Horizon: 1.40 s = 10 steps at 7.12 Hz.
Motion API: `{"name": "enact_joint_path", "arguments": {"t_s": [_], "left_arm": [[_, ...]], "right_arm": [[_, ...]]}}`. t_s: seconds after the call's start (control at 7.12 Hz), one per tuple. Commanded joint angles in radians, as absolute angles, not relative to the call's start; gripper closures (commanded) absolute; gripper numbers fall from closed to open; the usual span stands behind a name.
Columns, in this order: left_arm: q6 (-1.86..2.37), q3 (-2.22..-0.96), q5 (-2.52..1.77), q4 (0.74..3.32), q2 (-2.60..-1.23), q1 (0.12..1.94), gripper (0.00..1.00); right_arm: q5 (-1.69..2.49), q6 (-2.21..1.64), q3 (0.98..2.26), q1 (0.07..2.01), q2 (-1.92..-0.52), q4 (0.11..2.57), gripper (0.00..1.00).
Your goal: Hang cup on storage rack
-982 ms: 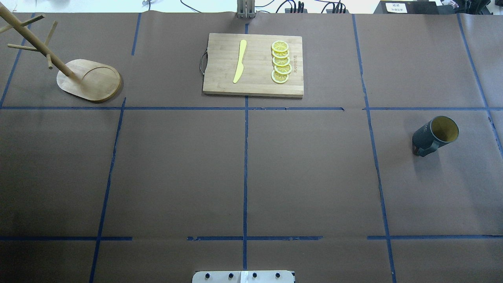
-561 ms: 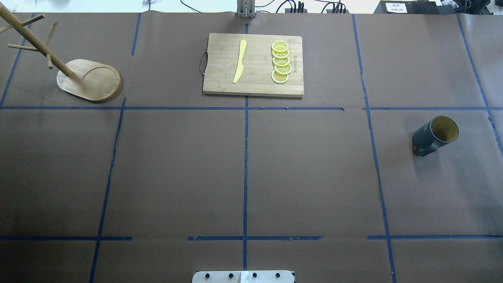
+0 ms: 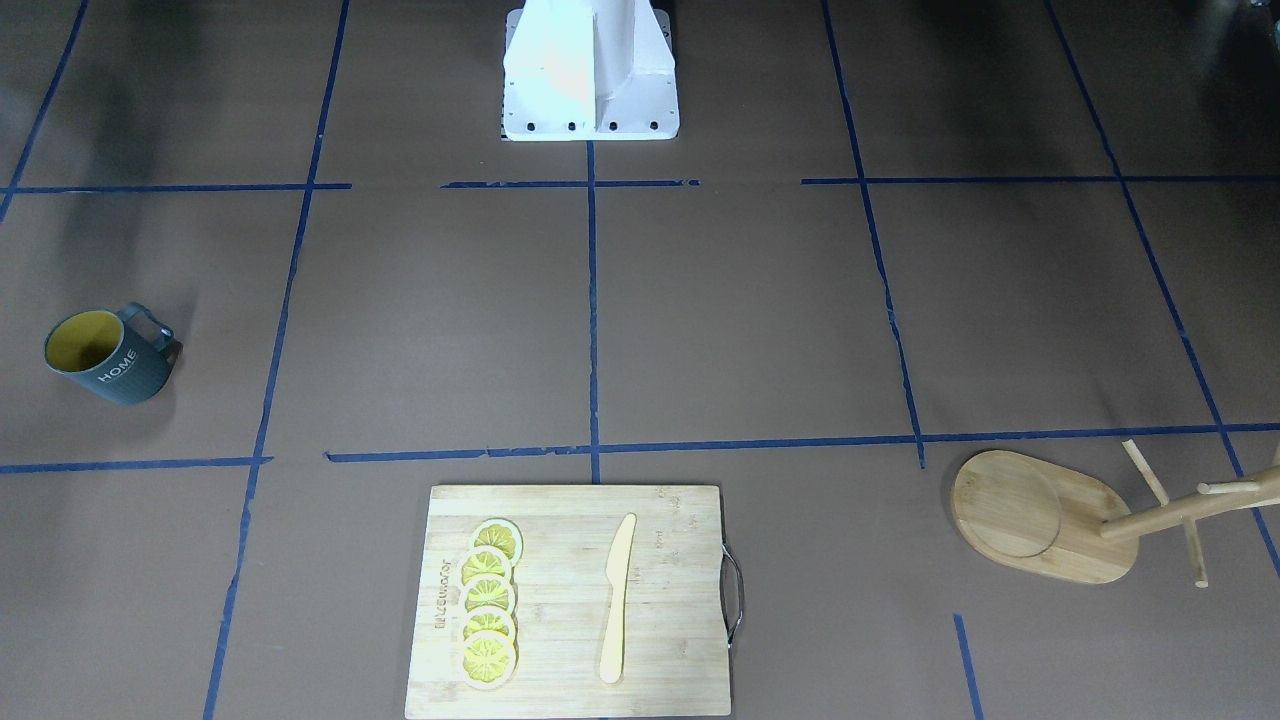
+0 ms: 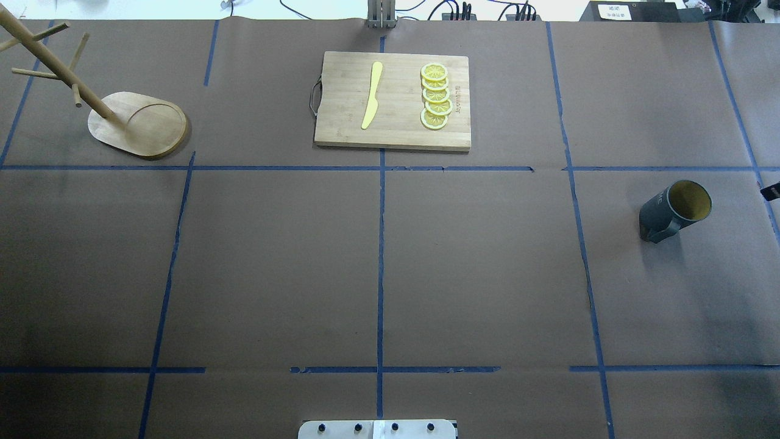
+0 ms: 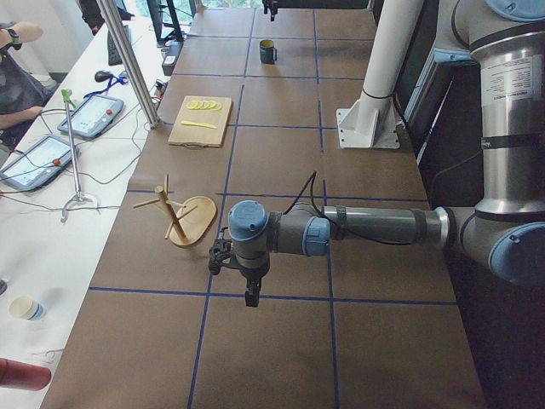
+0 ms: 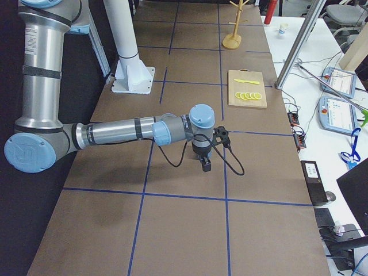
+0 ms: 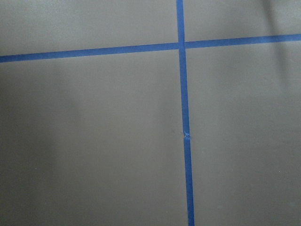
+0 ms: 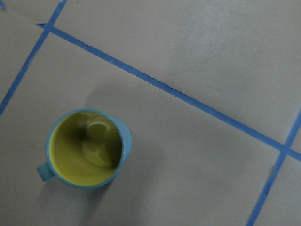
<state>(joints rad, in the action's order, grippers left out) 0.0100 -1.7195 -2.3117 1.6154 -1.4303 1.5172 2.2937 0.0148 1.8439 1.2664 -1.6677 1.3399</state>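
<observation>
The cup (image 4: 673,210) stands upright on the table's right side; it is dark teal-grey, yellow inside, and marked "HOME" (image 3: 105,355). The right wrist view looks straight down into it (image 8: 84,148). The storage rack (image 4: 140,125) is a bamboo mug tree with an oval base at the far left, and nothing hangs on it (image 3: 1040,515). My right gripper (image 6: 206,165) hangs over the table by the cup. Only a dark sliver of it (image 4: 771,192) shows in the overhead view. My left gripper (image 5: 249,294) hangs above the table near the rack. I cannot tell whether either gripper is open or shut.
A bamboo cutting board (image 4: 341,100) lies at the far middle. It holds a yellow knife (image 4: 372,94) and several lemon slices (image 4: 436,97). The robot's white base (image 3: 590,70) stands at the near edge. Blue tape lines cross the brown table cover.
A dark sliver of the right gripper has come into the overhead view at its right edge, next to the cup. The cup, rack and board have not moved.
</observation>
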Motion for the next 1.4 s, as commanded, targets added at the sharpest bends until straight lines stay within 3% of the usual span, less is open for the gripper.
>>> {"name": "enact_joint_path", "arguments": {"t_s": [0.0, 0.42, 1.12, 1.26], "left_arm": [[0.009, -1.723, -2.312, 1.617, -1.434, 1.517, 0.00], [0.009, -1.744, -2.312, 1.614, -1.424, 1.520, 0.00], [0.009, -1.761, -2.310, 1.611, -1.420, 1.520, 0.00], [0.009, -1.761, -2.309, 1.611, -1.422, 1.520, 0.00]], "right_arm": [[2.267, 0.014, 1.797, 1.195, -1.608, 1.315, 0.00], [2.266, 0.014, 1.675, 1.154, -1.499, 1.313, 0.00], [2.266, 0.014, 1.551, 1.066, -1.467, 1.315, 0.03], [2.266, 0.014, 1.542, 1.060, -1.456, 1.315, 0.35]]}}
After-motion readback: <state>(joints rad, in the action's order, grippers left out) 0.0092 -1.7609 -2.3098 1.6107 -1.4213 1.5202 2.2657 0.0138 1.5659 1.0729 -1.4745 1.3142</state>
